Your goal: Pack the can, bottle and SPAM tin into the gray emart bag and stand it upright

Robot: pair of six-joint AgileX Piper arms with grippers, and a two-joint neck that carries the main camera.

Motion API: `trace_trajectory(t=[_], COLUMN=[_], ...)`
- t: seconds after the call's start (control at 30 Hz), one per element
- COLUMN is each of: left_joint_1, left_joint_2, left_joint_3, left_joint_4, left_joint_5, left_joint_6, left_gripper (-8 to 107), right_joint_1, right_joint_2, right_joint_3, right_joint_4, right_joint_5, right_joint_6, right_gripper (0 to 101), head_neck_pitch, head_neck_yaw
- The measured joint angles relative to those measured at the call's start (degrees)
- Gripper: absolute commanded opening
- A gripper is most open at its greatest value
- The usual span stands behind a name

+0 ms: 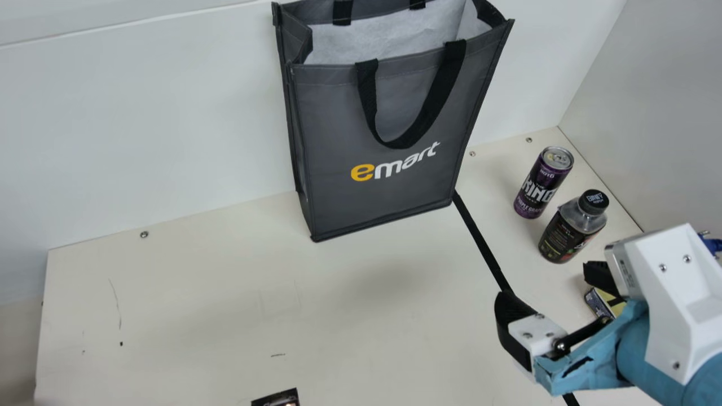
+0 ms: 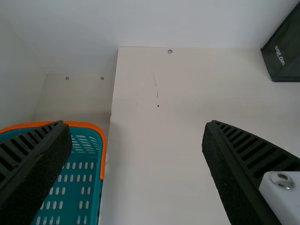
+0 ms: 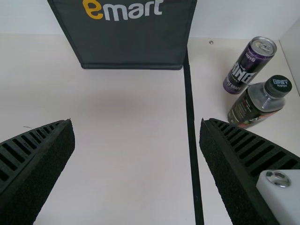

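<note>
Gray emart bag stands upright on the desk, can and bottle nearby! Left hand, right hand: fingers apart on both!

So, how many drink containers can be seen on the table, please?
2: the purple can stands to the right of the gray bag, and the bottle stands close by, nearer to me. Others may be hidden inside the bag.

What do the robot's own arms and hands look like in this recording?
The right arm has light-blue sections, a white angular bracket with small screws, and a bit of blue cable. The left hand and right hand match: black, ribbed, tapering fingers with white screwed mounts.
</note>
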Motion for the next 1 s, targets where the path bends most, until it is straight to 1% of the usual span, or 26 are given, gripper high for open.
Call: trace_trajectory(t=[0.37, 1.0], left_joint_1=[0.0, 0.0], left_joint_2=[0.0, 0.0], left_joint_3=[0.0, 0.0], left_joint_4=[0.0, 0.0], left_joint_5=[0.0, 0.0], left_joint_6=[0.0, 0.0], left_gripper=[90, 90], right_joint_1=[0.7, 3.5], right_joint_2=[2.2, 8.1], right_joint_3=[-2.5, -10.4], right_joint_4=[0.1, -3.4], right_joint_5=[-0.6, -1.2], right_joint_6=[-0.5, -4.9], right_gripper=[95, 95], head_neck_pitch=[0.0, 0.0], head_neck_yaw=[0.0, 0.0])
